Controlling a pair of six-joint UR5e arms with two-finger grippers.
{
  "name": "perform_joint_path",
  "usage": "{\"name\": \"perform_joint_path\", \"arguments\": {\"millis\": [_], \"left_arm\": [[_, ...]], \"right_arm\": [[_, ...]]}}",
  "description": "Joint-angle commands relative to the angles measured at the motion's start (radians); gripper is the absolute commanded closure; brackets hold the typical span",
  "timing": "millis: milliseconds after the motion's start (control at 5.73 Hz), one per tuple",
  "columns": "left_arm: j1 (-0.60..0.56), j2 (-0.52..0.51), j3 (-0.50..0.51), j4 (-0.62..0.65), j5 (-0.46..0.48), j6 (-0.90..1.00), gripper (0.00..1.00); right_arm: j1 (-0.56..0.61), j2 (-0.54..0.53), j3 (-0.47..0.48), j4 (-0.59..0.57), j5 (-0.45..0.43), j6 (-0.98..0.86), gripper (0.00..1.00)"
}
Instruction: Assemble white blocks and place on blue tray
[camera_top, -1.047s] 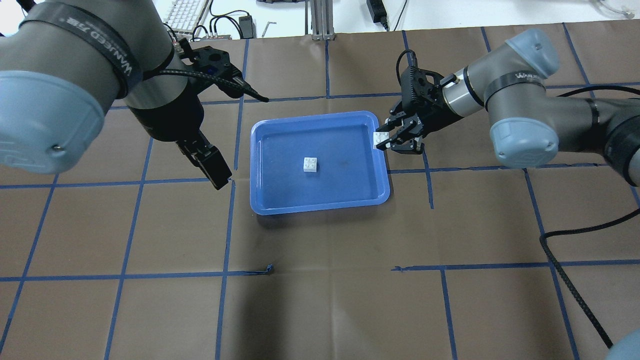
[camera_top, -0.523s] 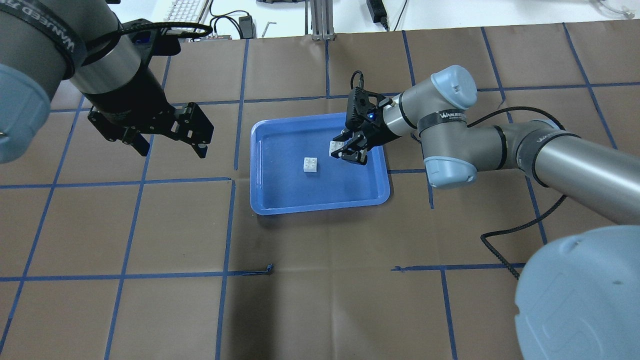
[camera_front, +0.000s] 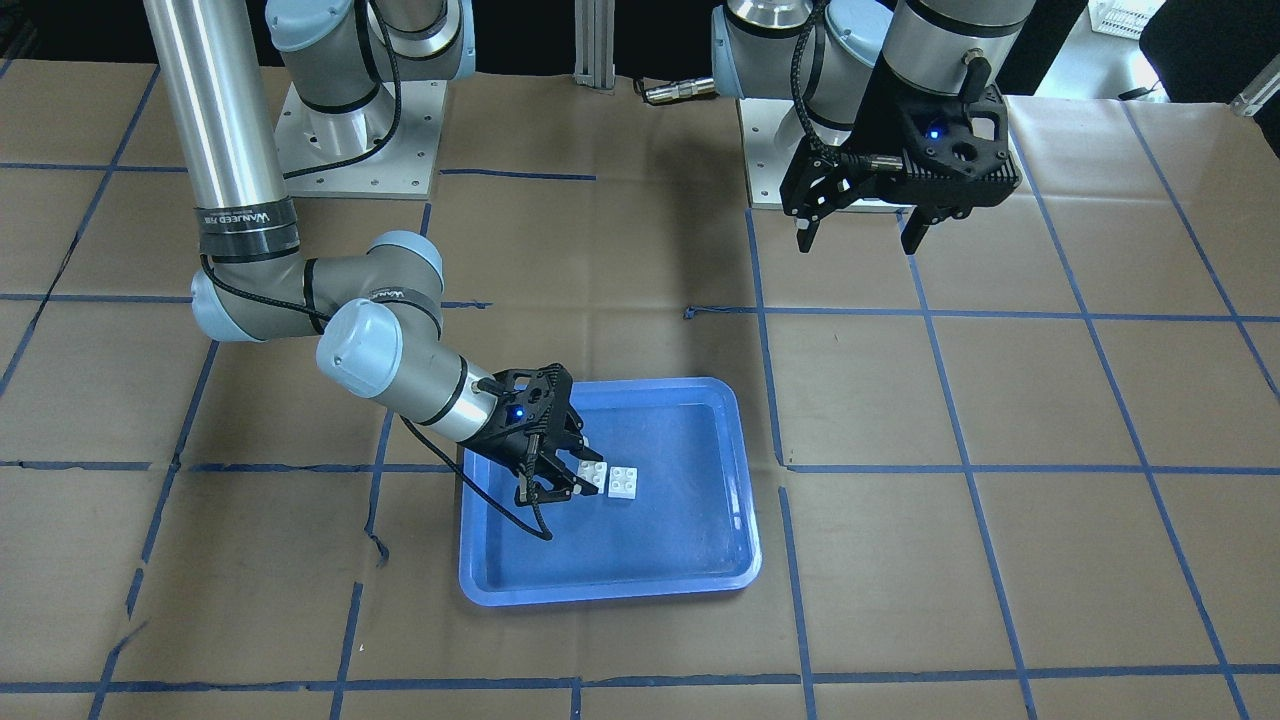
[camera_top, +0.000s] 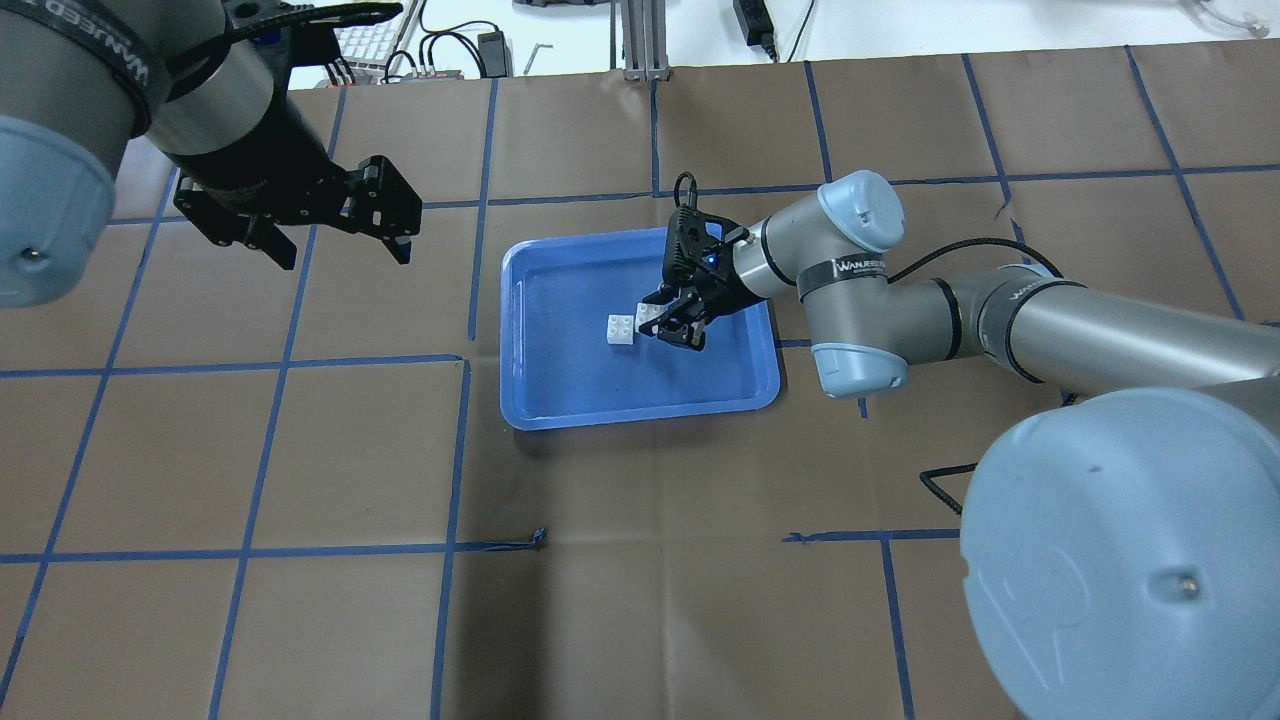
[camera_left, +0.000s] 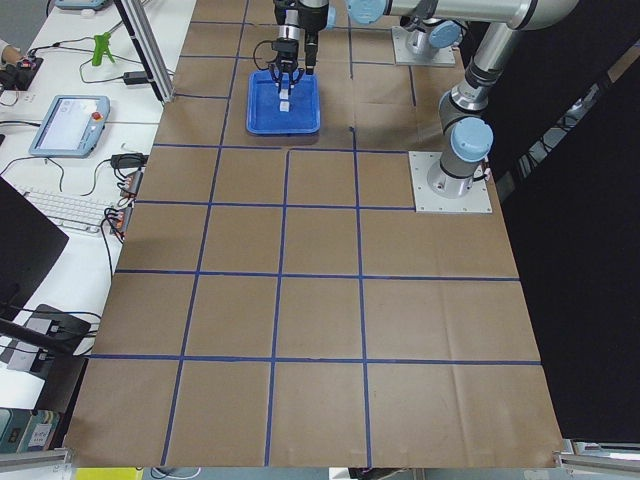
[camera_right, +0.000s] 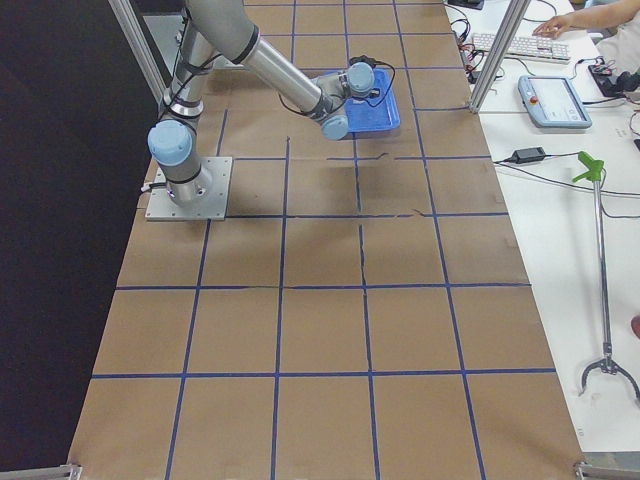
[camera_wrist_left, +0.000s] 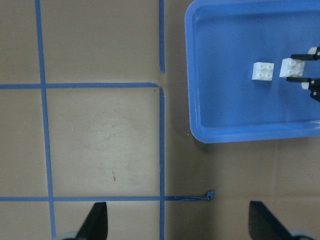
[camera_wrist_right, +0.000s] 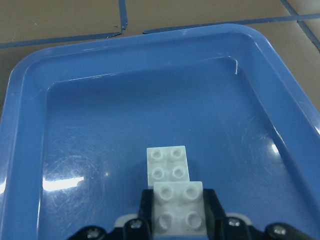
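Blue tray (camera_top: 600, 385) holds one loose white block (camera_top: 621, 330); right claw (camera_top: 657, 321) clamps second block (camera_top: 648, 313) beside it. Left claw (camera_top: 343, 258) spread, empty.

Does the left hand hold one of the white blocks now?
No, the left hand is open and empty above the brown table cover, well apart from the blue tray.

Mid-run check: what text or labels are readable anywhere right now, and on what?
"WANJEED": right arm's black band.
"WANJEED": left arm's black band, partly cut off.
White blocks and blue tray: no markings visible.
Teach pendant screen: too small to read.
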Motion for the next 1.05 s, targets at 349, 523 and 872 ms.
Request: {"name": "perform_joint_path", "arguments": {"millis": [349, 523, 872], "left_arm": [[0.0, -0.018, 0.018, 0.03, 0.002, -0.001, 0.01], [0.0, -0.026, 0.021, 0.03, 0.003, -0.002, 0.01], [-0.008, -0.024, 0.017, 0.028, 0.01, -0.001, 0.01]], "right_arm": [[0.004, 0.025, -0.002, -0.001, 0.001, 0.001, 0.73], [0.004, 0.025, -0.002, -0.003, 0.004, 0.001, 0.73], [0.013, 0.039, -0.005, -0.004, 0.005, -0.001, 0.73]]}}
